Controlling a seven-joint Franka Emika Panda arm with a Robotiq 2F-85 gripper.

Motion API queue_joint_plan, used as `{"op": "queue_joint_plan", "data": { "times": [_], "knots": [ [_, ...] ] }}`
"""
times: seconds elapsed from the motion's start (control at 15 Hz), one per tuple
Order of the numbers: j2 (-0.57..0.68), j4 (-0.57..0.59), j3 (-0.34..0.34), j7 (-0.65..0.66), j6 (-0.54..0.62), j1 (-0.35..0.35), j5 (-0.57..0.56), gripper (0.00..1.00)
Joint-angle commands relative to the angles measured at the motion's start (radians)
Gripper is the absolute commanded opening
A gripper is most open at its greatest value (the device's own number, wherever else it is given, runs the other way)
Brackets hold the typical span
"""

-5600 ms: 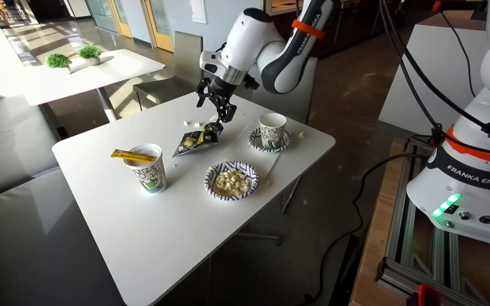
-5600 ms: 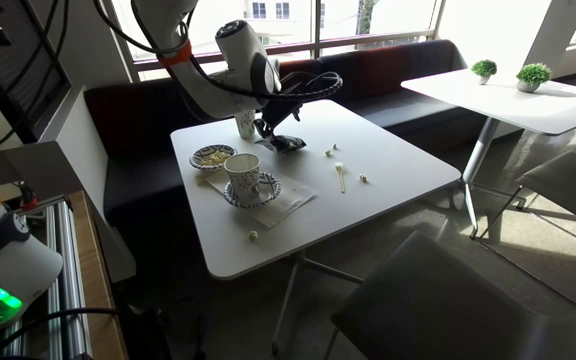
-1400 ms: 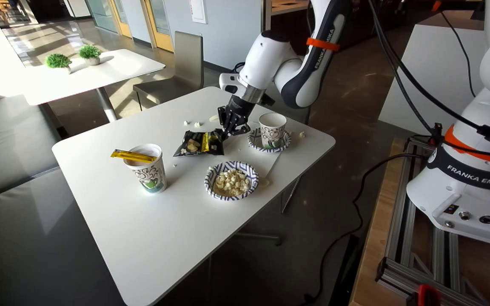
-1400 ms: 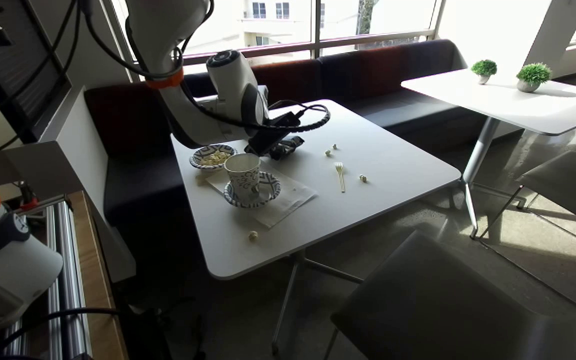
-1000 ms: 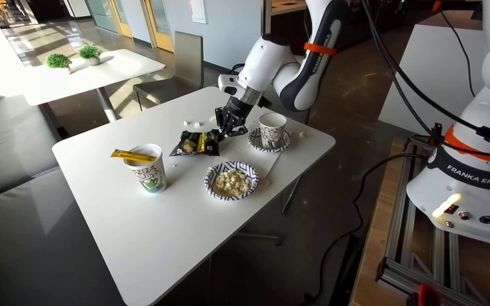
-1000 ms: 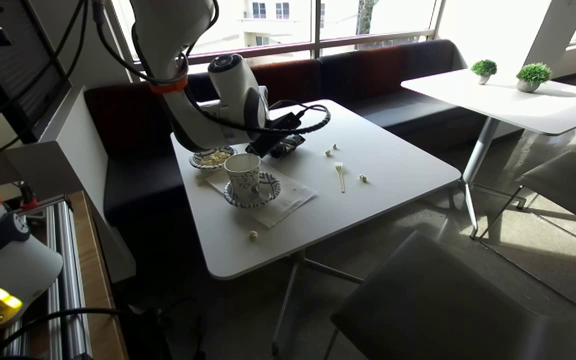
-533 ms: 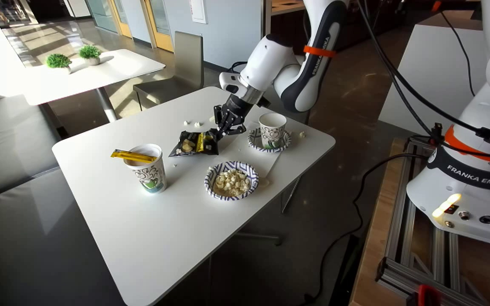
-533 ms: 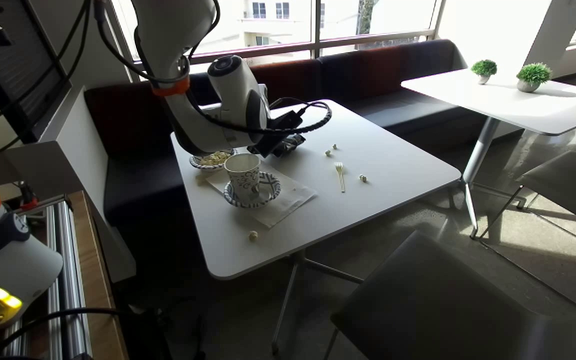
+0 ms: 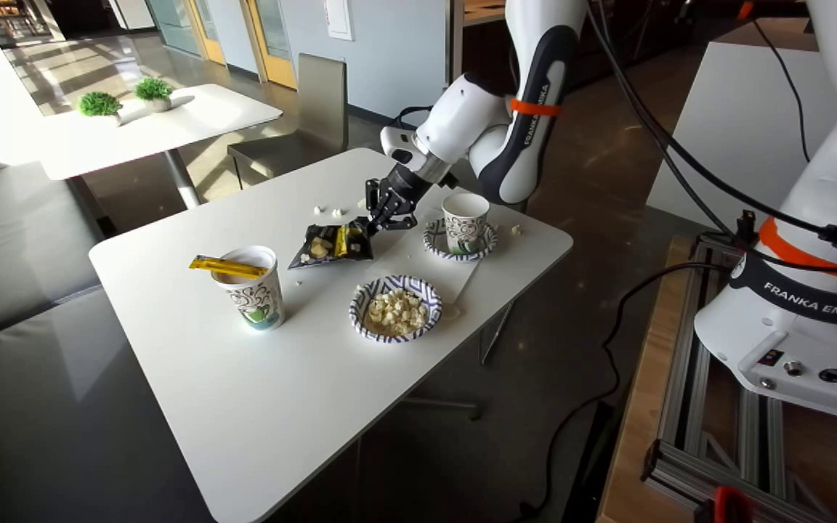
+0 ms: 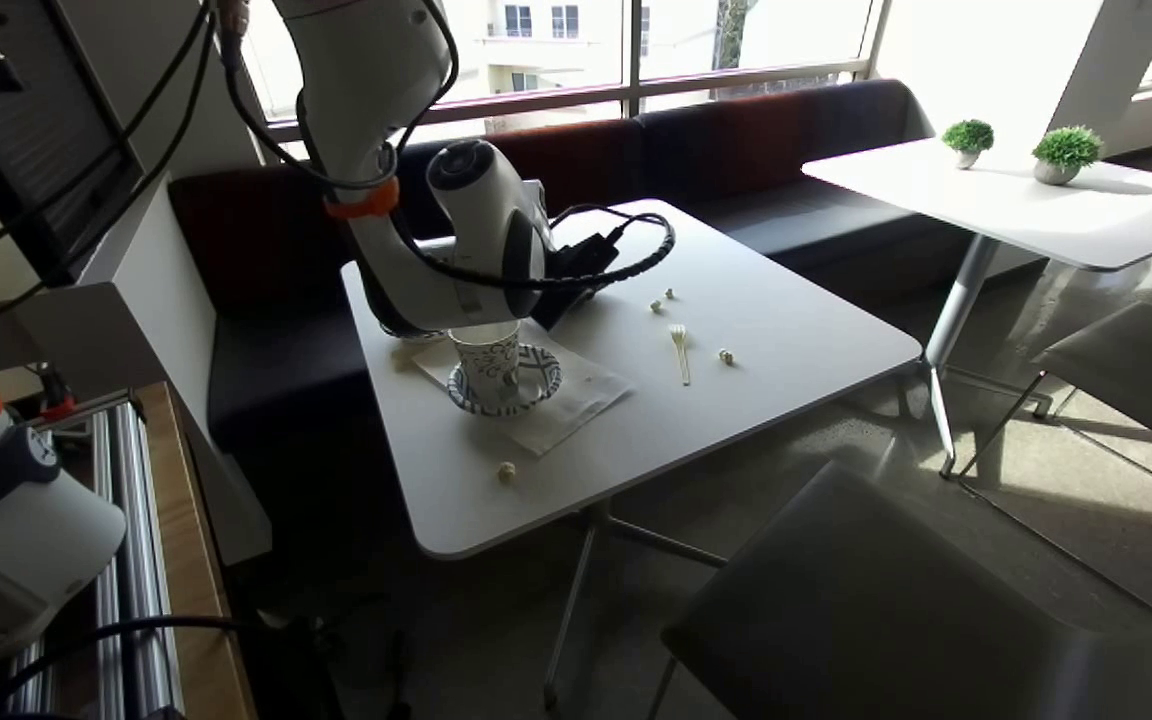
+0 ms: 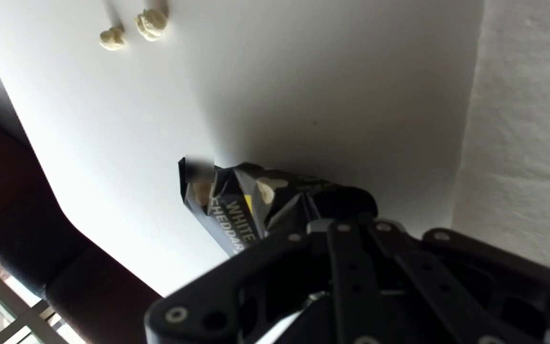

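Near the popcorn bowl (image 9: 400,282), your tool (image 9: 373,225) pinches the snack bag (image 9: 331,244) by one end, probably because thin film grips easily.

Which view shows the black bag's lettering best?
The wrist view: the lettering, WHITE CHEDDAR, reads clearly on the black bag. In both exterior views it's illegible: the bag looks small or hides mostly behind the arm.

Bag (image 11: 244,210) reads "WHITE CHEDDAR"; arm (image 9: 536,129), "FRANKA EMIKA".
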Motion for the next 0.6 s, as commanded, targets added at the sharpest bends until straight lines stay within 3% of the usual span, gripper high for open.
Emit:
{"op": "queue_joint_plan", "data": {
  "times": [0.0, 0.13, 0.2, 0.4, 0.47, 0.53],
  "knots": [
    [0.095, 0.043, -0.039, -0.076, 0.104, 0.049, 0.083, 0.0],
    [0.127, 0.05, -0.029, -0.088, 0.138, 0.048, 0.077, 0.0],
    [0.142, 0.065, -0.065, -0.041, 0.17, 0.081, 0.038, 0.0],
    [0.153, 0.068, -0.086, -0.041, 0.209, 0.101, 0.024, 0.0],
    [0.154, 0.069, -0.091, -0.041, 0.22, 0.106, 0.022, 0.18],
    [0.153, 0.067, -0.091, -0.034, 0.229, 0.107, 0.009, 0.28]
  ]
}}
